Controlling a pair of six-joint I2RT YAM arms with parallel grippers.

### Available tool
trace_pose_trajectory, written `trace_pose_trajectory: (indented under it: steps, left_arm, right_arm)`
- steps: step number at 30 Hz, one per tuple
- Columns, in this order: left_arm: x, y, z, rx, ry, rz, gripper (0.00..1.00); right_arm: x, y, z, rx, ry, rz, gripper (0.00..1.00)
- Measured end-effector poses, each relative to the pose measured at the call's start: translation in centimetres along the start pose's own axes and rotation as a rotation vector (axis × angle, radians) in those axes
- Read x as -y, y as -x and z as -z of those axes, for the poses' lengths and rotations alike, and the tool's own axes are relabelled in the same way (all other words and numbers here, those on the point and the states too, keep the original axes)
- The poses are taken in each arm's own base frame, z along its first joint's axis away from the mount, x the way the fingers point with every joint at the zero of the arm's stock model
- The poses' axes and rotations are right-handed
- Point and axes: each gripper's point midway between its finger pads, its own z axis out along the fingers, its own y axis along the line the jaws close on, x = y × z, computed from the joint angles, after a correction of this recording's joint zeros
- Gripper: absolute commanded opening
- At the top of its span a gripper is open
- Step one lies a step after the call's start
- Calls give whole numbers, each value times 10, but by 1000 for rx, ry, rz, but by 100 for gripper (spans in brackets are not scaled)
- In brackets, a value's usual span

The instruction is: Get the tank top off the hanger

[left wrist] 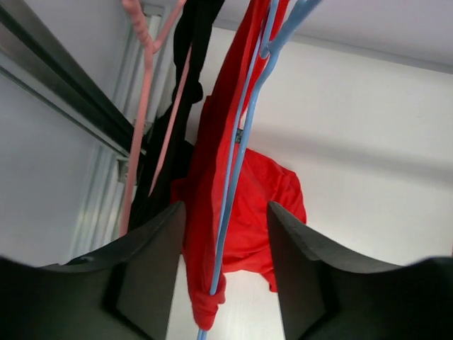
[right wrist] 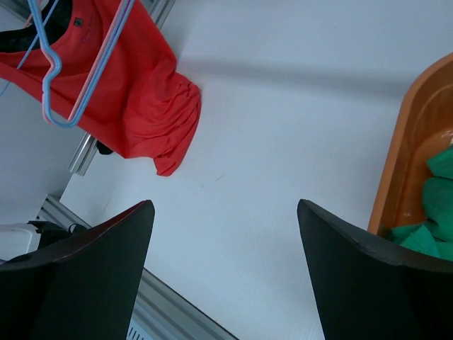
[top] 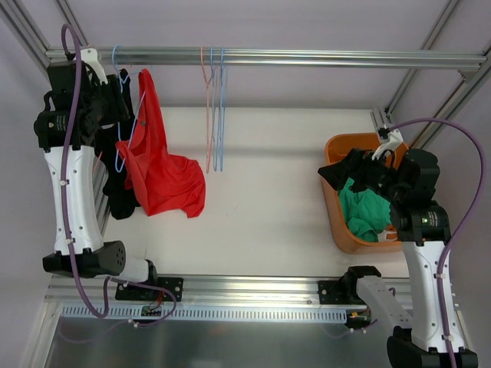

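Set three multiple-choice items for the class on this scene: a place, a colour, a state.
1. Where on the table is the basket? A) left B) right C) middle
2. What colour is the top on the blue hanger? A) green B) white C) red
3. How is the left claw? A) open B) shut on the hanger C) out of view
1 B: it stands by the right arm. 2 C: red cloth shows. 3 A: its fingers stand apart, either side of the top.

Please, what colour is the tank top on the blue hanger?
The tank top is red; clearest in top external view.
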Motion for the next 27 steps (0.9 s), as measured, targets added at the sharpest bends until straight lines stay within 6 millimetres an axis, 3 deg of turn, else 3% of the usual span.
trace_pose_trajectory:
  steps: [7, 12, 19, 27]
  left_arm:
    - [5, -12, -29, -74, -41, -2, 31]
    - [12, -12, -33, -82, -78, 2, 1]
    - [26, -8, -27, -75, -158, 5, 0]
    - [54, 19, 0, 8, -315, 15, 0]
  right_arm:
    - [-12, 1, 1, 5, 53, 21, 86]
    - [-15, 1, 3, 8, 62, 27, 86]
    - [-17, 2, 3, 14, 70, 33, 86]
    - [-19, 4, 2, 20, 81, 38, 86]
